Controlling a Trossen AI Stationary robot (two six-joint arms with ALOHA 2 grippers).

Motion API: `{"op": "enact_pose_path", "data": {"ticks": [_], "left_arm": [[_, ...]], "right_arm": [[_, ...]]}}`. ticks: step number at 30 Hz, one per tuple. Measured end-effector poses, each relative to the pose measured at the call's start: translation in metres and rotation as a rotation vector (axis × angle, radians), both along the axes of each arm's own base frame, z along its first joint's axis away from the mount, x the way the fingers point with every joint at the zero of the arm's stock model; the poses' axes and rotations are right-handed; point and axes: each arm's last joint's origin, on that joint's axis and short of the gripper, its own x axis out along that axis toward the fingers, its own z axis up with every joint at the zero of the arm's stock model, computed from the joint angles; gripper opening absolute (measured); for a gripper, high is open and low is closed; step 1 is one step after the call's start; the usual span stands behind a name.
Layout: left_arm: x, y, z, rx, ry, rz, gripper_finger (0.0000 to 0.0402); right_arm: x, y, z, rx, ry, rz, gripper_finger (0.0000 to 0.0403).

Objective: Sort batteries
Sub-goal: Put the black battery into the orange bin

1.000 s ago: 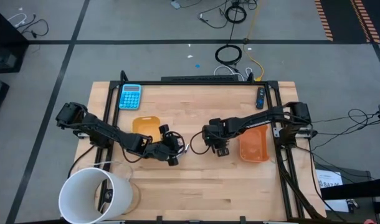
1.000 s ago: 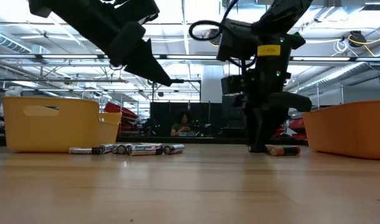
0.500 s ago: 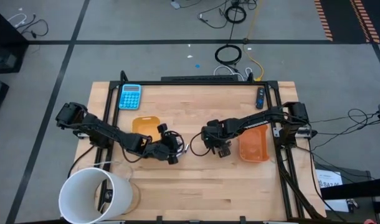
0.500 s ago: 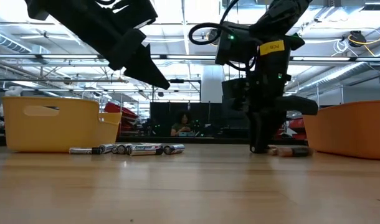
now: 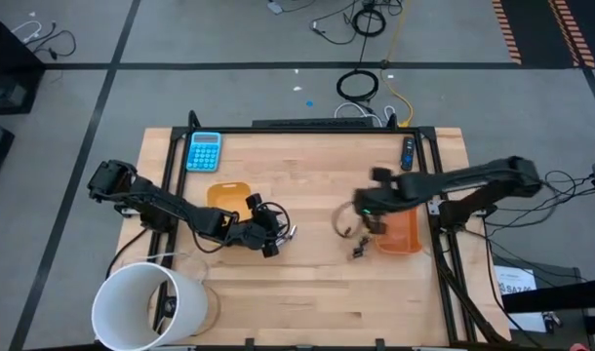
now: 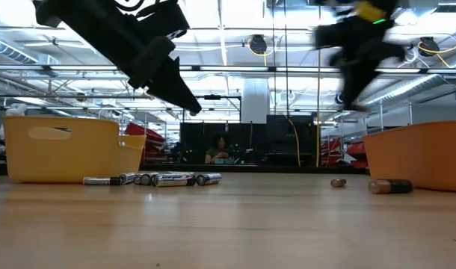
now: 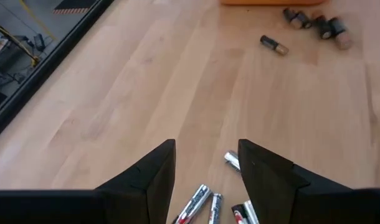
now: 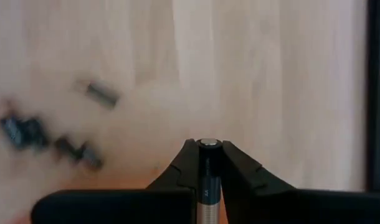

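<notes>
In the high view, the right gripper (image 5: 368, 207) is no longer at the middle of the table as it was a second ago; it has swung to the edge of the right orange tray (image 5: 403, 234). A few dark batteries (image 5: 358, 250) lie on the wood just beside that tray. The left gripper (image 5: 274, 234) stays near the left orange tray (image 5: 229, 198), without a visible shift. The blue calculator (image 5: 204, 151) lies well apart at the far side.

In the low view, the right arm has risen from the table and is blurred by motion. Where it stood, two batteries (image 6: 390, 186) lie near the right tray. The row of silvery batteries (image 6: 155, 179) beside the left tray has not moved.

In the left wrist view, the left gripper's fingers (image 7: 160, 168) stand apart over several silvery batteries (image 7: 197, 203) and hold nothing.

In the right wrist view, the right gripper's fingers (image 8: 185, 165) are clamped on one battery (image 8: 207, 180), which stands between them.

I judge that one battery is picked and is on its way to the right tray, and many remain to sort.
</notes>
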Motion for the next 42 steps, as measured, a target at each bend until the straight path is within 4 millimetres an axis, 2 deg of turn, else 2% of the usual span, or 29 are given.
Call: {"op": "enact_pose_path", "data": {"ticks": [2, 4, 6, 8, 11, 14, 16, 18, 22, 26, 34, 37, 42], "left_arm": [[0.001, 0.002, 0.000, 0.017, 0.008, -0.009, 0.0184], [0.002, 0.004, 0.001, 0.029, 0.007, -0.015, 0.0184], [0.003, 0.008, 0.001, 0.037, 0.006, -0.016, 0.0184], [0.005, 0.011, 0.002, 0.022, -0.005, -0.027, 0.0184], [0.007, 0.014, 0.003, -0.015, -0.009, -0.047, 0.0184], [0.008, 0.016, 0.003, -0.022, -0.010, -0.048, 0.0184], [0.008, 0.018, 0.003, -0.023, -0.008, -0.042, 0.0184], [0.009, 0.022, 0.003, -0.021, -0.009, -0.029, 0.0184], [0.010, 0.032, 0.003, -0.019, -0.007, 0.001, 0.0184], [0.011, 0.041, 0.003, -0.008, 0.002, 0.013, 0.0184], [0.012, 0.045, 0.003, -0.021, -0.003, 0.029, 0.0184], [0.012, 0.045, 0.003, -0.046, -0.016, 0.047, 0.0184], [0.012, 0.041, 0.003, -0.074, -0.030, 0.055, 0.0184]], "right_arm": [[-0.021, 0.007, -0.009, 0.082, 0.055, -0.084, 0.0023], [-0.035, 0.012, -0.019, 0.123, 0.062, -0.148, 0.0045], [-0.046, 0.015, -0.028, 0.127, 0.076, -0.186, 0.0087], [-0.049, 0.017, -0.035, 0.134, 0.100, -0.198, 0.0137], [-0.045, 0.017, -0.023, 0.152, 0.078, -0.226, 0.0203], [-0.031, 0.025, -0.001, 0.164, -0.060, -0.212, 0.0235], [-0.020, 0.037, 0.010, 0.191, -0.149, -0.125, 0.0237], [-0.008, 0.055, 0.010, 0.216, -0.213, -0.002, 0.0229], [0.016, 0.095, -0.009, 0.283, -0.263, 0.226, 0.0211], [0.030, 0.130, -0.034, 0.342, -0.266, 0.327, 0.0205], [0.009, 0.183, -0.088, 0.292, -0.068, 0.332, 0.0205], [0.000, 0.190, -0.100, 0.262, -0.005, 0.288, 0.0205], [-0.014, 0.197, -0.109, 0.184, 0.044, 0.240, 0.0205]]}}
